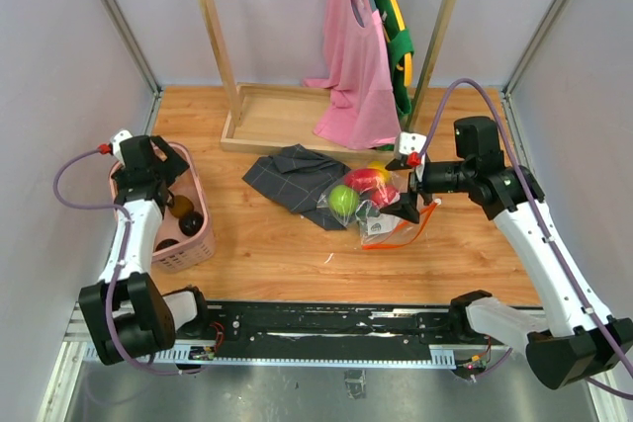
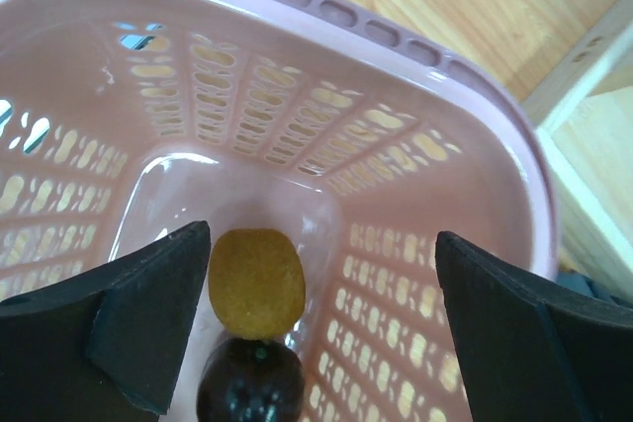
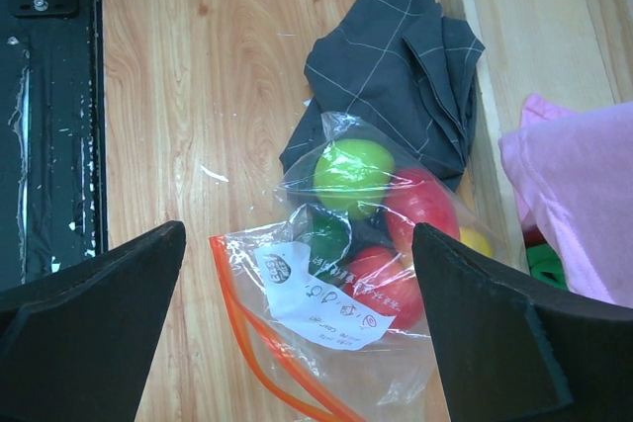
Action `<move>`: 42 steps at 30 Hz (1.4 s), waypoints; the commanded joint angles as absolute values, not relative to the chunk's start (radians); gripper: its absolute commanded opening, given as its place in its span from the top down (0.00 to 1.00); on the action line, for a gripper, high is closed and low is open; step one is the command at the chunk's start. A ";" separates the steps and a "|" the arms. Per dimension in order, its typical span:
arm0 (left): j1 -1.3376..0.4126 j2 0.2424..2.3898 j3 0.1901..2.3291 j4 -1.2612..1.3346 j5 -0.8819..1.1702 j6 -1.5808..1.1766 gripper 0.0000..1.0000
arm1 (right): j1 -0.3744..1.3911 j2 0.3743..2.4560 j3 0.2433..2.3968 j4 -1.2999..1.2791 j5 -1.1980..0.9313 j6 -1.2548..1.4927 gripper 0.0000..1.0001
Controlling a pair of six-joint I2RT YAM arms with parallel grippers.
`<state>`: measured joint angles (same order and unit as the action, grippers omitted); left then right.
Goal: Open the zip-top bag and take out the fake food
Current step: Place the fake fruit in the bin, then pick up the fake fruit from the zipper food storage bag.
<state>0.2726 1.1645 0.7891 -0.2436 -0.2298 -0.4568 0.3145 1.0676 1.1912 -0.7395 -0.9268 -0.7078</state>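
The zip-top bag (image 3: 326, 343) lies on the wooden table, its orange-red zip strip (image 3: 247, 333) split into two parted lines. Inside it are fake food pieces: a lime green fruit (image 3: 351, 175), two red ones (image 3: 425, 210), a dark green one (image 3: 326, 239) and a yellow one (image 3: 478, 241). My right gripper (image 3: 297, 234) hangs open above the bag's mouth, touching nothing. My left gripper (image 2: 321, 244) stands open inside the pink basket (image 2: 396, 42). Below it a brownish-yellow fruit (image 2: 255, 282) and a dark fruit (image 2: 249, 382) lie on the basket floor, free of the fingers.
A grey checked cloth (image 1: 287, 175) lies crumpled just left of the bag (image 1: 371, 207). Behind it stands a wooden clothes rack (image 1: 267, 126) with a pink garment (image 1: 358, 76) hanging low. The basket (image 1: 188, 244) sits at the table's left edge.
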 commanded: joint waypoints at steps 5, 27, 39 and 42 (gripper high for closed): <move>0.279 0.981 0.816 -0.278 0.030 -0.414 0.01 | 0.260 1.034 1.142 -0.739 -0.977 -0.706 0.02; -0.301 0.601 0.608 0.020 0.415 -0.604 0.18 | 0.153 0.968 1.075 -1.090 -1.138 -1.165 0.02; -1.070 0.902 0.584 0.320 -0.029 -0.254 0.23 | 0.153 0.910 1.004 -1.189 -1.030 -1.303 0.02; -1.178 1.013 0.549 0.469 -0.082 -0.113 0.23 | 0.151 0.901 0.995 -1.189 -0.999 -1.289 0.01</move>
